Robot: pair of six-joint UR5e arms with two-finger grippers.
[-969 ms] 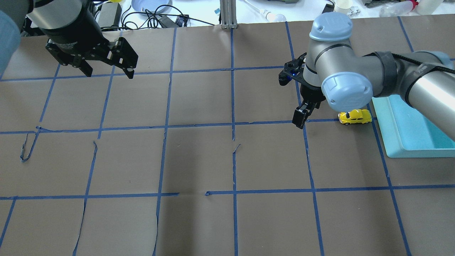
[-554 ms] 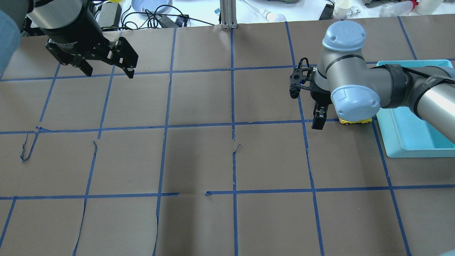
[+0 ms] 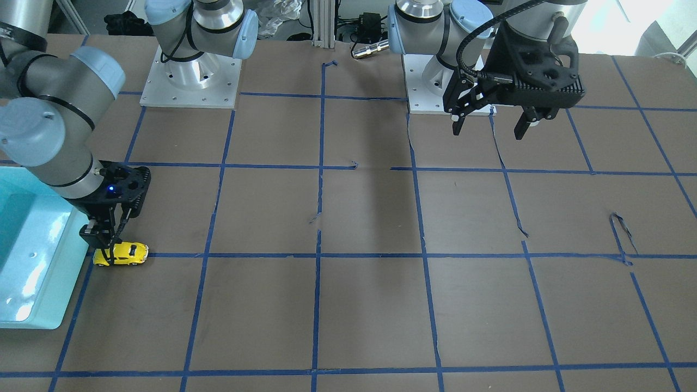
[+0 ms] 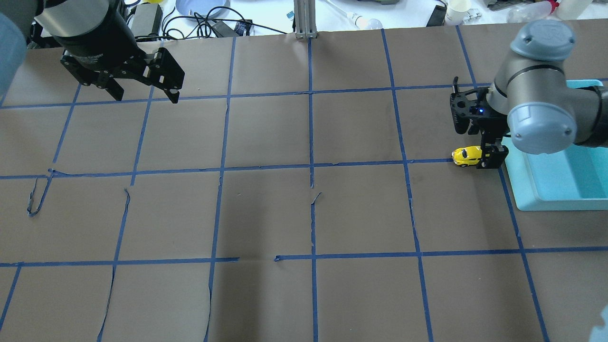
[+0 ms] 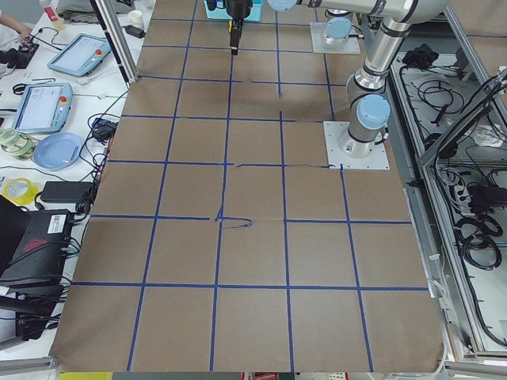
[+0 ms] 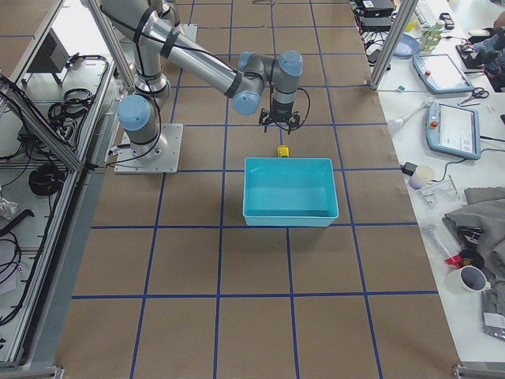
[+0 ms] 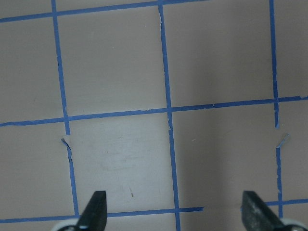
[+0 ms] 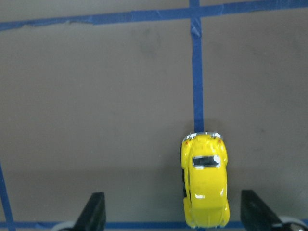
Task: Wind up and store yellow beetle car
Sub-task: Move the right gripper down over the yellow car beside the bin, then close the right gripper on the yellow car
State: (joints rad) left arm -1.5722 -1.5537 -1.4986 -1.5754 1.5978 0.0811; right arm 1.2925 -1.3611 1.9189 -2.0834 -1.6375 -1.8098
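The yellow beetle car point(image 4: 467, 156) stands on the brown table on a blue tape line, just left of the cyan bin point(image 4: 551, 194). It also shows in the front view point(image 3: 122, 253) and the right wrist view point(image 8: 205, 185). My right gripper point(image 4: 489, 151) is open and low over the car's bin-side end. In the right wrist view the gripper point(image 8: 175, 214) has the car between its fingers, nearer the right one and not gripped. My left gripper point(image 4: 145, 95) is open and empty, high over the far left of the table.
The cyan bin point(image 3: 27, 272) is empty and sits well in from the table's edge on my right side. Blue tape lines grid the brown table point(image 4: 304, 213). Cables and a blue plate point(image 4: 202, 7) lie beyond the far edge.
My right arm has swung right, from left of the car to over its bin-side end. The car and the left arm have not moved.
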